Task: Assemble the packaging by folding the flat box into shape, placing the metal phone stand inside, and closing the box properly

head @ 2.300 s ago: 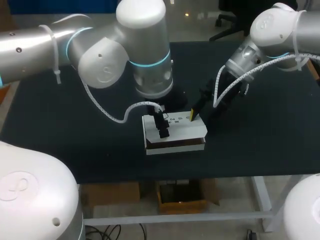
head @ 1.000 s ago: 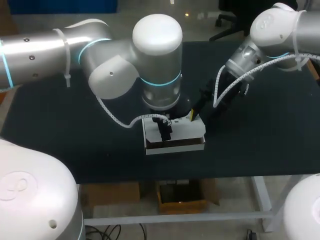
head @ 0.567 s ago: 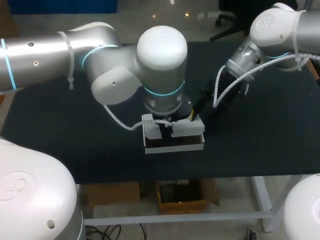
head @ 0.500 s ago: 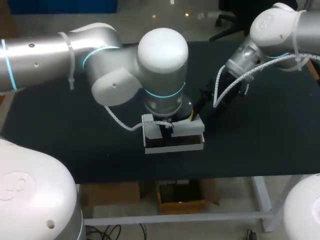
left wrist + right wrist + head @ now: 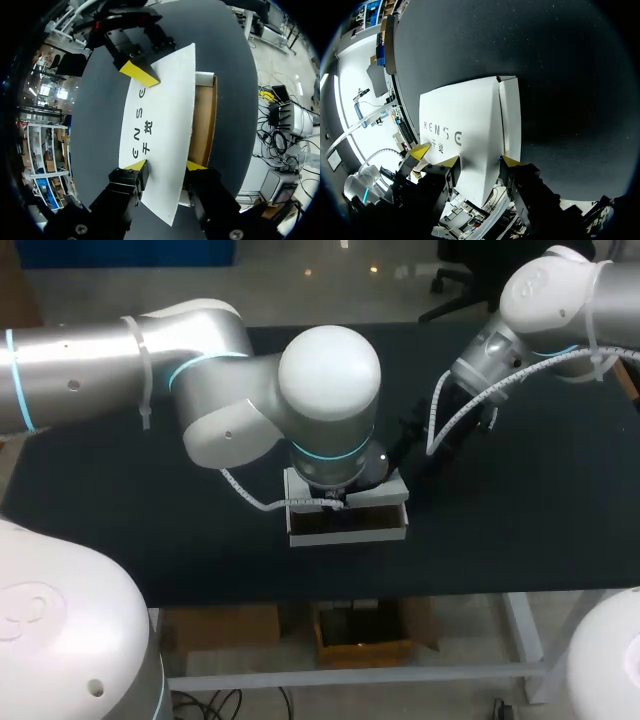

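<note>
A white cardboard box (image 5: pixel 350 533) stands mid-table, its brown inside (image 5: pixel 202 115) showing beside the raised printed lid (image 5: pixel 160 115). No phone stand shows in any view. My left gripper (image 5: pixel 165 165) is at the lid's left end, one yellow tip on the printed face and the other at the lid's free edge, still part open. My right gripper (image 5: pixel 480 161) is at the opposite end of the lid (image 5: pixel 465 130), still part open, with the folded end flap (image 5: pixel 511 115) ahead of one finger. One right fingertip (image 5: pixel 140 74) rests on the lid's far end. In the head view my left arm hides part of the lid.
The black table (image 5: pixel 520 510) carries nothing but the box. The box stands close to the table's front edge (image 5: pixel 330 592). My left arm's wrist (image 5: pixel 330 405) hangs over the box and its cable (image 5: pixel 255 502) droops beside it.
My left arm has come down a little at the lid's left end. Its fingers have drawn partly together around the lid. The right arm has kept still.
</note>
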{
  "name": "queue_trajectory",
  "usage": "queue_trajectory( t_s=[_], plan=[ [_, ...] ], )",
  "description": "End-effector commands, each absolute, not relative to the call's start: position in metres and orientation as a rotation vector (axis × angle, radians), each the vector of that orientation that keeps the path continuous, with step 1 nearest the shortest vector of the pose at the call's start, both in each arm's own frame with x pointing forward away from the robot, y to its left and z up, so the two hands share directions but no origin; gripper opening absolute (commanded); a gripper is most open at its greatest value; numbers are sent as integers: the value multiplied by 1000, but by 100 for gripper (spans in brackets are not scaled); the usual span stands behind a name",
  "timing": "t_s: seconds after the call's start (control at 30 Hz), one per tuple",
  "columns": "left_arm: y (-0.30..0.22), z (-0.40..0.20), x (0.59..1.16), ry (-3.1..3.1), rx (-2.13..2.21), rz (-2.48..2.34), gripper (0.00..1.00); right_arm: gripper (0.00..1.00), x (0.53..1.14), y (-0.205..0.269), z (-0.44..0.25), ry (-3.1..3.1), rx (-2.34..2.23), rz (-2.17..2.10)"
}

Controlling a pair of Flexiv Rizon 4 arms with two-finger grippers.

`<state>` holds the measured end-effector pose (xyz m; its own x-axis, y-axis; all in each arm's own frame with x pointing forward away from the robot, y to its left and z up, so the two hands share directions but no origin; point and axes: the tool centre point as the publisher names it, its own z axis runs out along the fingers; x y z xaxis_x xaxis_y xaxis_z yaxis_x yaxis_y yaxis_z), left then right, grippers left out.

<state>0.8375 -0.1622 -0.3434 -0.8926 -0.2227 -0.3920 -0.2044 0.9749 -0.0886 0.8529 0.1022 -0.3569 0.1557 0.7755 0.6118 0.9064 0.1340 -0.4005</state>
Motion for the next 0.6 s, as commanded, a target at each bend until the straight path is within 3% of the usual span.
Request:
queue_trajectory(
  t_s=[0.03,0.37,0.6],
  plan=[
    [-164,-345,833,2695,-302,-54,42,49,853,102,-357,-1637,-1657,-211],
    [-164,-347,833,2684,-300,-52,36,48,854,102,-356,-1637,-1658,-211],
    [-163,-350,833,2671,-297,-54,36,48,854,102,-355,-1643,-1659,-211]
  ],
)
